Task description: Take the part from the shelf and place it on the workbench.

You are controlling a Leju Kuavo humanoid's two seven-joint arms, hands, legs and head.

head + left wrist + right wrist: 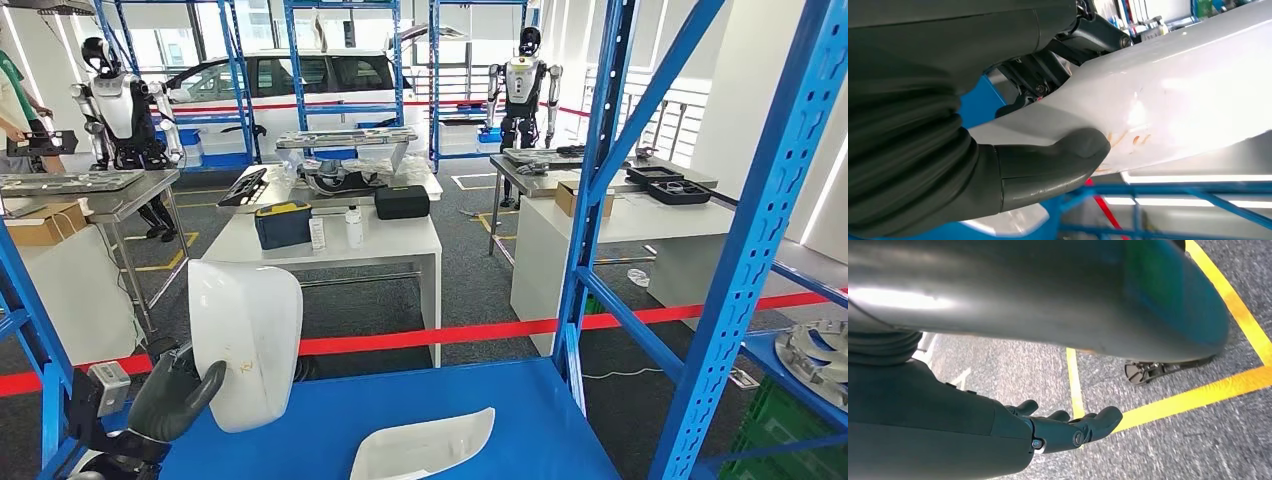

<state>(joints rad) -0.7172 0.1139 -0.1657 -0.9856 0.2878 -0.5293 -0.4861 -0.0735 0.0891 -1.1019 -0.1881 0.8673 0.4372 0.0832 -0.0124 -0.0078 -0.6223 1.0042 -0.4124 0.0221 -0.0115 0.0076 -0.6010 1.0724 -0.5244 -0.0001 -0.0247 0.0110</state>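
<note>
- Left hand (175,398), lower left of the head view, is gripping the glossy white moulded plastic shell part (246,340) upright above the blue metal shelf deck (520,420); its far fingers are hiding behind the shell.
- In the left wrist view the grey thumb (1058,162) is pressing on the shell's smooth curved face beside faint orange scuff marks (1128,140).
- A second white curved shell (425,447) is lying on the deck, its lower edge cut off by the frame.
- Right hand (1068,427) is hanging over grey speckled floor (1173,440), fingers loosely extended, holding nothing.
</note>
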